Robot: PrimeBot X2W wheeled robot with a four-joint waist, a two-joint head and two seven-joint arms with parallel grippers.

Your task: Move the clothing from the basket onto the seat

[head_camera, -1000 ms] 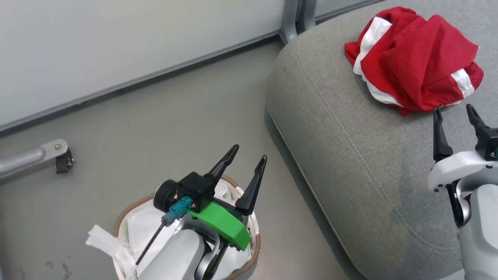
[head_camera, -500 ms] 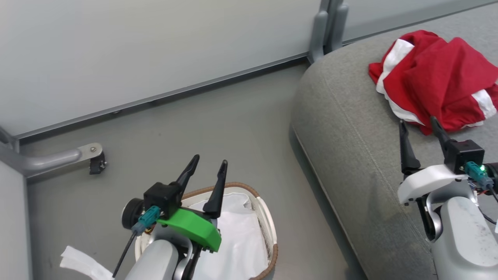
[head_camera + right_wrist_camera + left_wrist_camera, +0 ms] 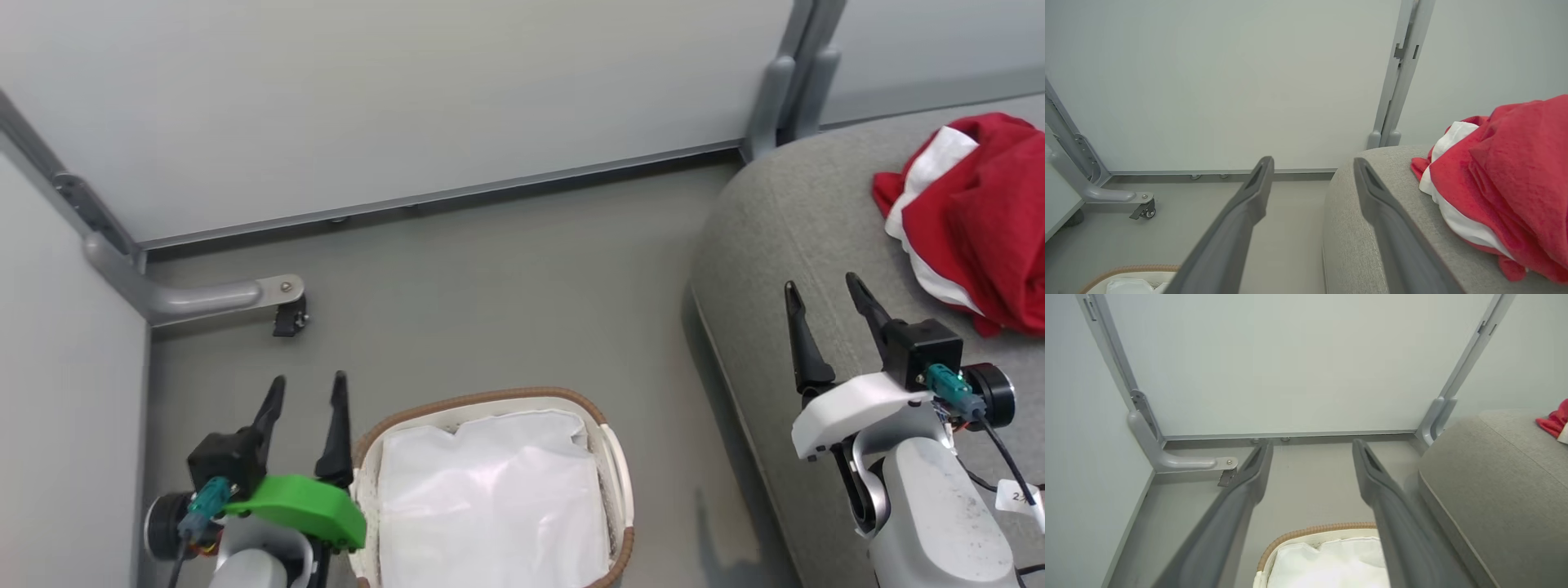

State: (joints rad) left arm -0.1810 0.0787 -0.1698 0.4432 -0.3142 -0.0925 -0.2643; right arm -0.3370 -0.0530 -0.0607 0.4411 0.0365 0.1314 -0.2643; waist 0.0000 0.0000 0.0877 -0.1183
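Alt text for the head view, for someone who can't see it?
Red-and-white clothing lies bunched on the grey seat at right; the basket on the floor shows its white liner, no red fabric visible. The left hand and right hand are open, holding nothing.

A pale grey-white panel wall (image 3: 408, 106) runs across the far side, its foot edged by a grey metal rail (image 3: 449, 196). At the far right an upright metal post (image 3: 788, 82) joins it to a second panel (the right wrist view shows small slots cut in the post). Another pale panel (image 3: 65, 367) closes the left side, meeting the far wall at a slanting grey frame. From that corner a curved metal leg (image 3: 204, 298) reaches out over the floor, ending in a small black caster (image 3: 290, 320). The floor (image 3: 490, 286) is smooth, matt grey, evenly and softly lit.
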